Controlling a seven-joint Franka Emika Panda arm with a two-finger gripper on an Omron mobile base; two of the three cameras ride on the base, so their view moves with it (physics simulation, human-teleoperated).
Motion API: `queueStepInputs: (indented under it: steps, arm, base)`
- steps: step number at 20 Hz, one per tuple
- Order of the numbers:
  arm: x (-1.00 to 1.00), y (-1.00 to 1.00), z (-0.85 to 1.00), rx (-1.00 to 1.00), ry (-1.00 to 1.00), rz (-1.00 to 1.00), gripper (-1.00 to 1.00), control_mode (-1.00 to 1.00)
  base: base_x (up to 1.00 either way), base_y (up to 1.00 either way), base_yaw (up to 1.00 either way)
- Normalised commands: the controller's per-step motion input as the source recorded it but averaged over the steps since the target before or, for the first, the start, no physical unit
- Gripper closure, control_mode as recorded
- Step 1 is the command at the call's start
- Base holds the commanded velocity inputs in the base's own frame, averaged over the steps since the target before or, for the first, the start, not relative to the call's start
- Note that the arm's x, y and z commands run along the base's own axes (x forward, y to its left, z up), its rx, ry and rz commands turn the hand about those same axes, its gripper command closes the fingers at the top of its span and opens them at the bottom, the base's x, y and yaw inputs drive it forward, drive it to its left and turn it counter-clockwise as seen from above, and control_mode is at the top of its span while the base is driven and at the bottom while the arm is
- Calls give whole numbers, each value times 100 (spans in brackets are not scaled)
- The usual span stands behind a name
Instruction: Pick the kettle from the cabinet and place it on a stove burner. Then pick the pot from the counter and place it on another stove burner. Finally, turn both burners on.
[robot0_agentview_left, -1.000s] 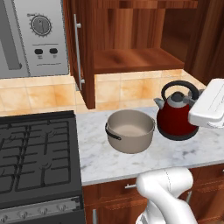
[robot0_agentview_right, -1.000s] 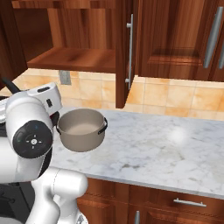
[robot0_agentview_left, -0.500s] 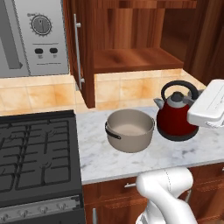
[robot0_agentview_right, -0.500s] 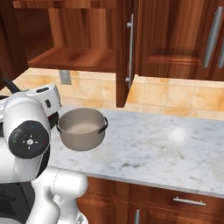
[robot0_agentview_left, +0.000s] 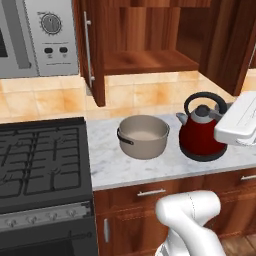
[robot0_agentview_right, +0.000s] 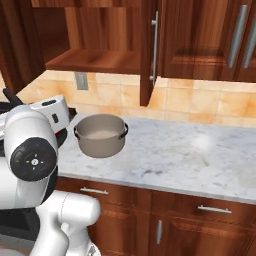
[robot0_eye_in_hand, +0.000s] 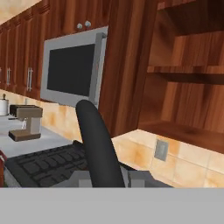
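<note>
Nearly closed, the gripper (robot0_eye_in_hand: 104, 177) is clamped on the black arched handle of the kettle (robot0_agentview_left: 201, 135), seen rising between the finger tips in the hand view. Dark red with a grey knobbed lid, the kettle is seen upright above the counter (robot0_agentview_left: 145, 167), just beside the taupe-grey pot (robot0_agentview_left: 143, 136).

Dark-red kettle (robot0_agentview_left: 201, 135), upright above the marble surface (robot0_agentview_left: 145, 167), handle in my claw (robot0_eye_in_hand: 105, 177); taupe pot (robot0_agentview_left: 143, 136) just beside, lidless.
</note>
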Motion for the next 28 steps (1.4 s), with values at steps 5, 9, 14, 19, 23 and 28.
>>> queueStepInputs:
  steps: [5,9,14,19,23,28]
  arm:
    - [0,0,0,0,0,0,100,100]
    - [0,0,0,0,0,0,100,100]
    - [0,0,0,0,0,0,100,100]
    - [0,0,0,0,0,0,100,100]
    - [0,0,0,0,0,0,100,100]
    - [0,0,0,0,0,0,100,100]
  base:
    - [-64,32,0]
    - [-45,50,0]
    - [-20,64,-3]
    - [-19,57,-3]
    - [-16,55,-3]
    - [-4,53,-5]
